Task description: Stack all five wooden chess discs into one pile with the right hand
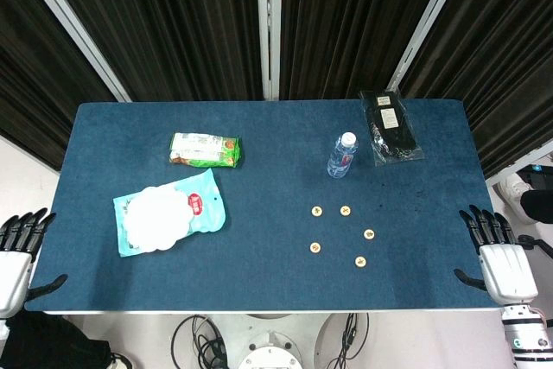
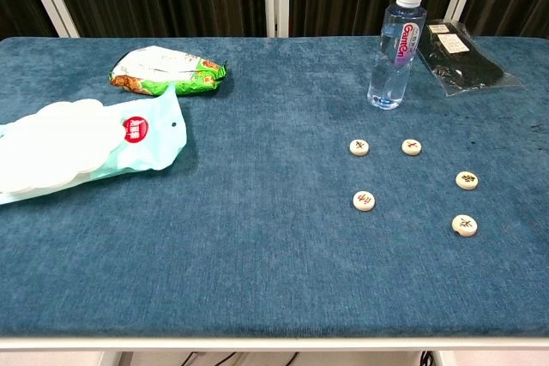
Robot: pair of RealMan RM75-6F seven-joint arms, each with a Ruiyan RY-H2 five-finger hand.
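Observation:
Several small wooden chess discs lie flat and apart on the blue table, right of centre: one disc [image 1: 317, 211] [image 2: 359, 147], a second [image 1: 345, 210] [image 2: 412, 147], a third [image 1: 369, 234] [image 2: 467, 180], plus others at the front [image 1: 315, 248] [image 2: 364, 201] and front right [image 1: 360, 261] [image 2: 464, 225]. None is stacked. My right hand [image 1: 498, 258] rests open at the table's right edge, well right of the discs, holding nothing. My left hand [image 1: 17, 252] is open at the left edge, empty. Neither hand shows in the chest view.
A clear water bottle [image 1: 342, 155] [image 2: 393, 51] stands just behind the discs. A black packet [image 1: 390, 125] [image 2: 463, 56] lies at the back right. A green snack bag [image 1: 205, 149] [image 2: 167, 71] and a pale blue pouch [image 1: 168, 212] [image 2: 81, 143] lie on the left half.

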